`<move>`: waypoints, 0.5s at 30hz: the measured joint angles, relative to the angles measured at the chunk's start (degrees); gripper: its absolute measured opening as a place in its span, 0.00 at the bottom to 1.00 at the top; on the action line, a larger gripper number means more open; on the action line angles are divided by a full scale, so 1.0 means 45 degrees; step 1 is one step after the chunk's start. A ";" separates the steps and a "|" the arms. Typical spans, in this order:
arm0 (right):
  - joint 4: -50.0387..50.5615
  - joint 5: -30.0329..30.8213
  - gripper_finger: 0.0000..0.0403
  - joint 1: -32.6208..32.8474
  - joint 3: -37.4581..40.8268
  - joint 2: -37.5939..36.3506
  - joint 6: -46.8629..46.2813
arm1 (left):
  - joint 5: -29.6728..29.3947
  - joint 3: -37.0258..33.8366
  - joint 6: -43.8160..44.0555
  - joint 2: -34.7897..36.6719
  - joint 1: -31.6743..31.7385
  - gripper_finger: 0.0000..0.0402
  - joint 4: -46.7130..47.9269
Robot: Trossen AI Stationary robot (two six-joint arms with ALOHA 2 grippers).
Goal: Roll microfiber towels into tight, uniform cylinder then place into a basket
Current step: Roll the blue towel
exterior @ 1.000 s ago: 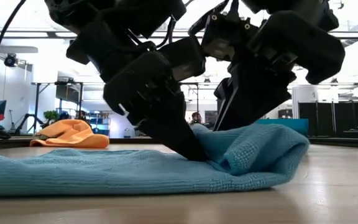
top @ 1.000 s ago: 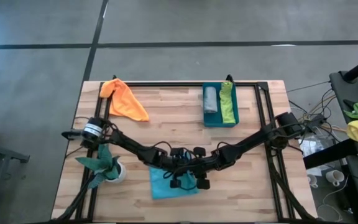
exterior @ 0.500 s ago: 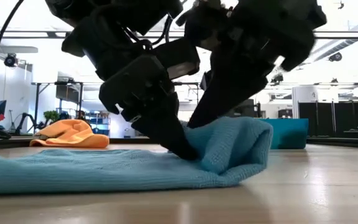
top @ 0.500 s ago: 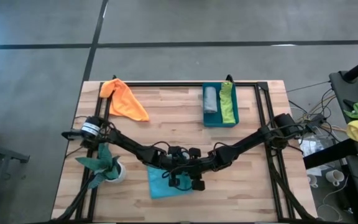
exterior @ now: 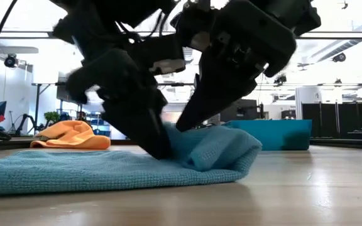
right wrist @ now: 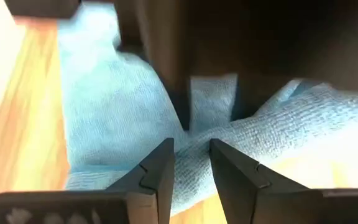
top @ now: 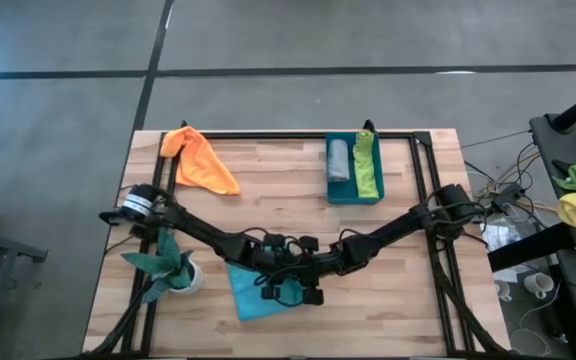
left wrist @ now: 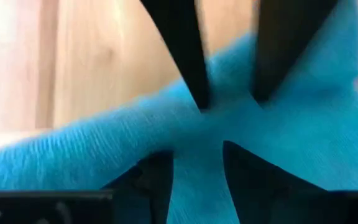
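Note:
The turquoise towel (top: 248, 295) lies on the table near the front edge, its left part flat (exterior: 55, 172) and its right part turned over into a thick fold (exterior: 222, 147). My left gripper (top: 276, 290) and my right gripper (top: 311, 292) stand side by side over that fold, the left one opening, the right one part shut on it. The teal basket (top: 353, 195) at the far right holds a grey roll (top: 339, 160) and a lime green roll (top: 367, 165). The orange towel (top: 203, 162) lies loose at the far left. My left gripper is opening, with the towel's raised fold (left wrist: 197, 155) between its two fingers (left wrist: 157, 180). It comes slanting down from the table's left. The fold is lifted a little while the flat part lies on the table. My right gripper pinches the same fold (right wrist: 191, 146) between its two fingers (right wrist: 160, 168), close beside the left gripper. It comes slanting down from the table's right. The cloth below it rests on the table.
A plant in a white pot (top: 173, 272) stands at the table's near left, close to the left arm. A black frame rail (top: 423, 190) runs along the right side. Bare wood (top: 268, 200) lies between the towel and the basket.
Both grippers have gone toward the table's left, dragging the turquoise towel along, and the left one is now opening. The whole towel has slid left, already folded, so the thick fold now sits farther left. The flat left part has stayed on the table.

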State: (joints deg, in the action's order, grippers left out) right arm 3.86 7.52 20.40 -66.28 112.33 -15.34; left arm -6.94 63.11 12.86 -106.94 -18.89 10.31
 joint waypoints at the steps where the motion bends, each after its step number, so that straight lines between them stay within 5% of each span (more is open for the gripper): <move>1: -0.0111 0.0002 0.25 -0.0002 0.0008 0.0002 0.0076 | 0.0001 -0.0001 -0.0005 0.0084 -0.0038 0.31 0.0145; 15: -0.0811 -0.0104 0.24 -0.0121 0.0227 0.0686 0.0389 | -0.0597 -0.0331 0.0151 0.1196 -0.0994 0.31 0.0716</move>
State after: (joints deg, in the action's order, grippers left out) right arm 0.21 7.05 19.86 -65.25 115.42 -13.59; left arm -9.63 61.63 13.54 -101.56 -23.36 13.53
